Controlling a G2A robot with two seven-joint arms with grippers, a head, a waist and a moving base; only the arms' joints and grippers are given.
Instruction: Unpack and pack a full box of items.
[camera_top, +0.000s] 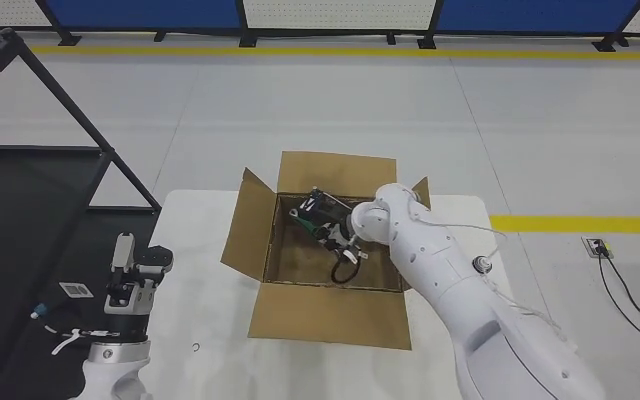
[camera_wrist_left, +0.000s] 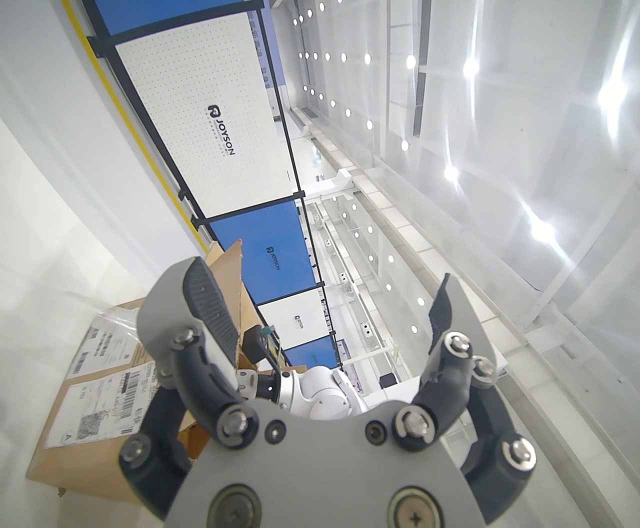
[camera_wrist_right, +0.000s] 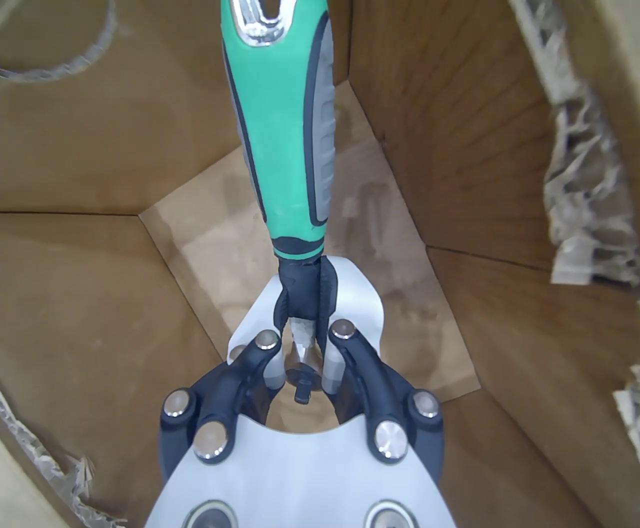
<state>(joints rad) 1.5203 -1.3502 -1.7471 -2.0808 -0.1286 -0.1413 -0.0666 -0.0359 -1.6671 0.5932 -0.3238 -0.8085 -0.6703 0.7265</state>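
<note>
The right gripper (camera_wrist_right: 305, 300) pinches the black neck of a tool (camera_wrist_right: 285, 130) with a moulded green-and-grey handle. The tool is inside the corrugated cardboard box (camera_top: 330, 312), in its far half. The four flaps fold outward. The left gripper (camera_wrist_left: 325, 295), with ribbed pads spread, is left of the box, well apart.

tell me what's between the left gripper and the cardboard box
Bare white tabletop, seen in the top view; the open left gripper sits apart from the cardboard box.
</note>
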